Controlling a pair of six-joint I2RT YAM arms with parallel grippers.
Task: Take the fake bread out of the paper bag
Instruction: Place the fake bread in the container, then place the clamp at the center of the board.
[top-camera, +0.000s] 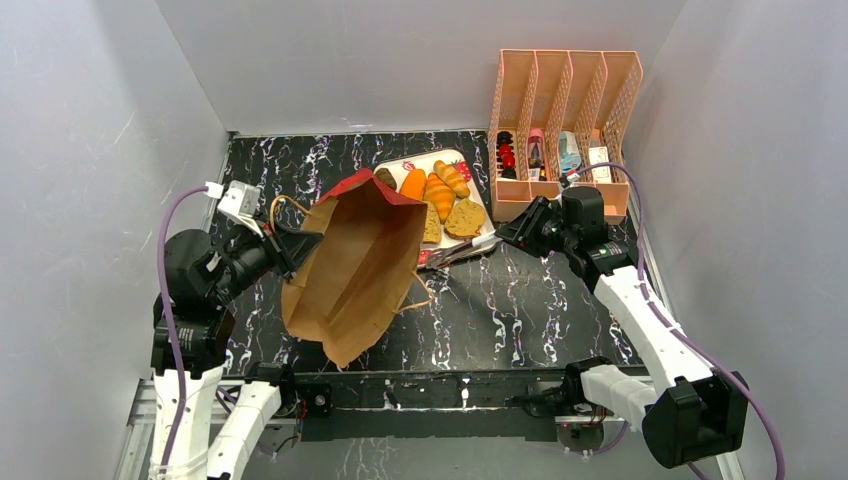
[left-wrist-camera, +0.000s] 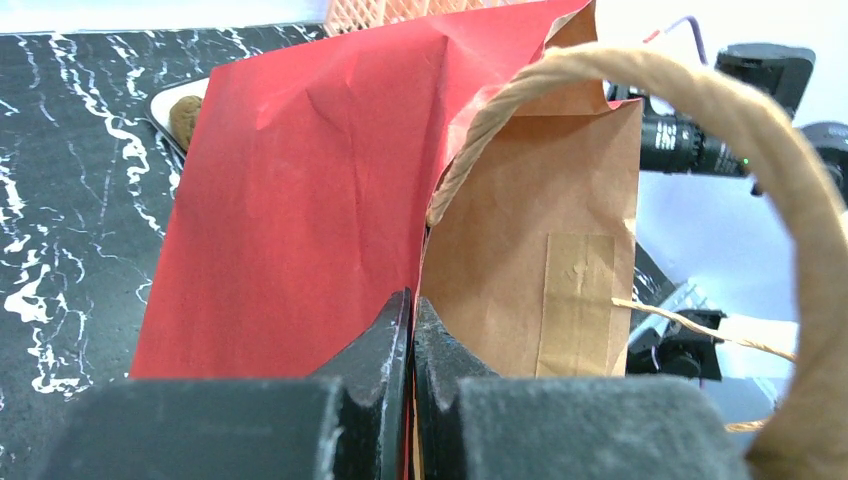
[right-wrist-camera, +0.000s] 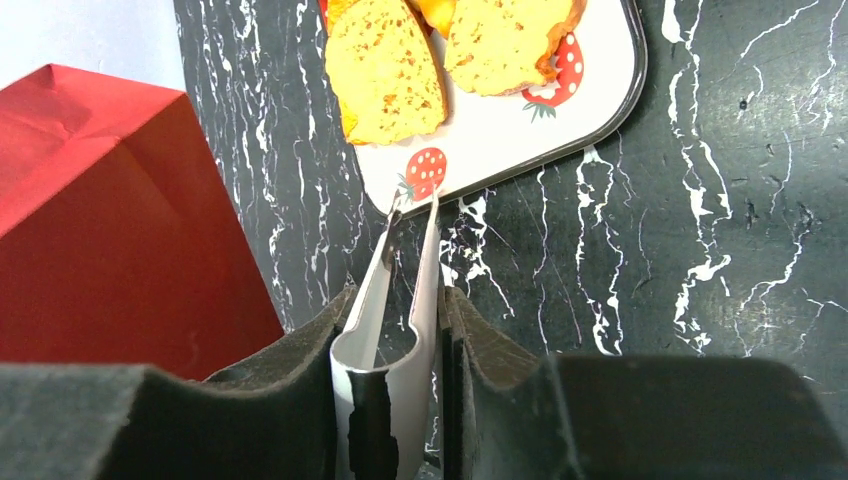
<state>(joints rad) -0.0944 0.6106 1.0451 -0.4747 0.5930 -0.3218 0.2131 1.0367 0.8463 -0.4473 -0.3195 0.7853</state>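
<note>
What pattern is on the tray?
The tray is white with red strawberries; right wrist view.

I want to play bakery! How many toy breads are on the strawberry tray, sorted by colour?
Orange breads: 3
Tan slices: 2
Dark brown roll: 1
Total: 6 on the strawberry tray
</note>
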